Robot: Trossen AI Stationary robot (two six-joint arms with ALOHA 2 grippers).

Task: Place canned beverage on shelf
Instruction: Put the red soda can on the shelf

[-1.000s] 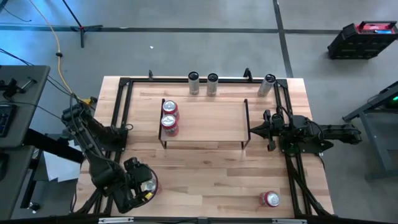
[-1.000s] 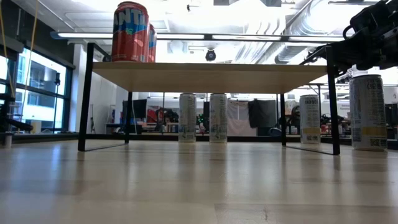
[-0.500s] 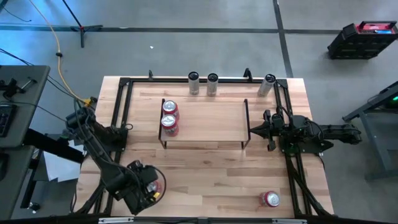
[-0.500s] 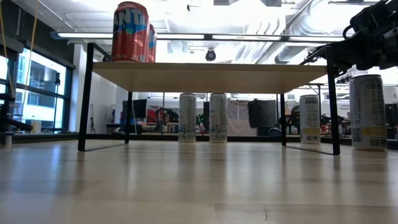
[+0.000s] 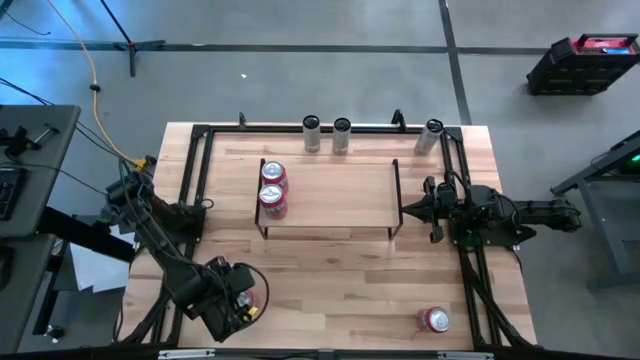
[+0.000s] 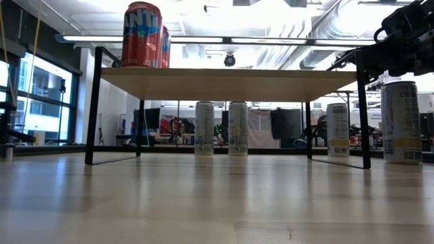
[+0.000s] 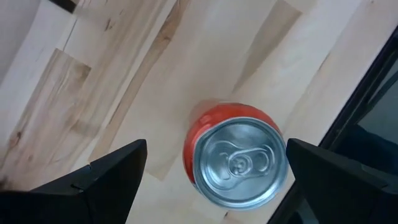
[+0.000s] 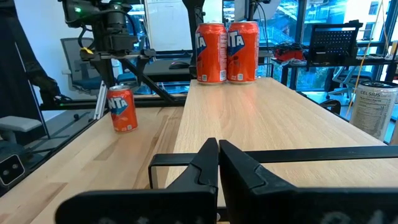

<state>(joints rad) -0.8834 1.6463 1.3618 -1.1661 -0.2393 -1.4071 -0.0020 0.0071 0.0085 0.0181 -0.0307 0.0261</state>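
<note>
A red canned beverage point(image 7: 236, 163) stands upright on the table near its front left corner point(image 5: 252, 297). My left gripper point(image 7: 216, 149) hangs over it, pointing steeply down and open, one finger on each side of the can's top without touching it. The right wrist view shows this can point(image 8: 122, 109) under the left gripper point(image 8: 115, 59). The shelf point(image 5: 328, 195) stands mid-table and carries two red cans point(image 5: 272, 188) at its left end. My right gripper point(image 8: 217, 152) is shut and level just off the shelf's right end point(image 5: 405, 210).
Three slim pale cans point(image 5: 342, 132) stand along the table's far edge, and one more point(image 6: 401, 122) shows at the right in the low view. Another red can point(image 5: 434, 320) stands near the front right corner. Black rails point(image 5: 190, 180) frame the tabletop.
My left gripper has sunk slightly over the red can while staying open. The can has not moved.
</note>
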